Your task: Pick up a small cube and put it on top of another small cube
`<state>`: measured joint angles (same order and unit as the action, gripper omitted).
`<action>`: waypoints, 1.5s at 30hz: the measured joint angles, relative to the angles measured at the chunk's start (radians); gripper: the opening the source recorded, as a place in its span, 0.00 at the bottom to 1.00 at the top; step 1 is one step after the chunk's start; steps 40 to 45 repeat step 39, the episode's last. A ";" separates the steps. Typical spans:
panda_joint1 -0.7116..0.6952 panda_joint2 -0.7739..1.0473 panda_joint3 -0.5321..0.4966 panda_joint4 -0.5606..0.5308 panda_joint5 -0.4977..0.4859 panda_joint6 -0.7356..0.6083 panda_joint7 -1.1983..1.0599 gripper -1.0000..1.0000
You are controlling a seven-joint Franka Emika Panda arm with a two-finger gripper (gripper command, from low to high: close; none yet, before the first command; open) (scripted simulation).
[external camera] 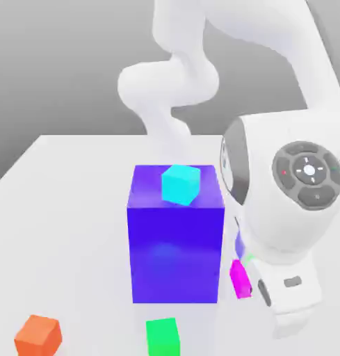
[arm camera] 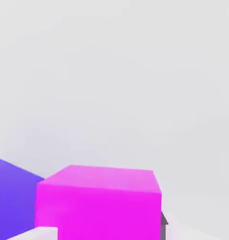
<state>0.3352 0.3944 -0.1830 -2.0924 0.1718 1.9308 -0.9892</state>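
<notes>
One small pink cube (external camera: pixel 240 279) (arm camera: pixel 99 211) in the grip, pinched between the fingers of the gripper (arm camera: pixel 108 232). Hangs or rests just off the big blue block (external camera: pixel 176 254) (arm camera: pixel 15 201), toward the exterior view's right; cannot tell from either view whether clear of the table (external camera: pixel 75 229) or touching. From the exterior view, looks like a narrow, tilted sliver beside the white hand (external camera: pixel 287 243). From the hand view, looks broad and close, with a paler top face and a fuller front face, partly covered by a white fingertip (arm camera: pixel 46 233).

In the exterior view, also shows a small cyan cube (external camera: pixel 181 184) on top of the block, near the front edge. Farther toward the front of the table, has a green cube (external camera: pixel 163 337), cut by the lower edge, and well apart from it, toward the exterior view's left, an orange cube (external camera: pixel 39 337).
</notes>
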 joint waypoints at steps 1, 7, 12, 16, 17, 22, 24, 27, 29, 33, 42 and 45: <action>-0.018 0.019 -0.006 0.012 -0.003 -0.017 -0.028 0.00; -0.109 0.105 -0.044 0.076 -0.041 -0.101 -0.183 0.00; -0.168 0.135 -0.074 0.126 -0.088 -0.160 -0.299 0.00; -0.172 0.112 -0.073 0.084 -0.109 -0.084 -0.347 0.00; -0.170 0.100 -0.069 0.060 -0.107 -0.047 -0.354 0.00; -0.156 0.018 -0.056 -0.074 -0.095 0.173 -0.386 0.00; -0.149 -0.023 -0.052 -0.130 -0.100 0.268 -0.396 0.00; -0.135 -0.092 -0.051 -0.213 -0.117 0.417 -0.406 0.00; -0.124 -0.143 -0.053 -0.268 -0.140 0.519 -0.406 0.00; -0.133 -0.203 -0.034 -0.348 -0.104 0.680 -0.476 0.00; -0.168 -0.089 0.011 -0.348 -0.042 0.806 -0.527 1.00; -0.168 -0.089 0.011 -0.348 -0.042 0.806 -0.527 1.00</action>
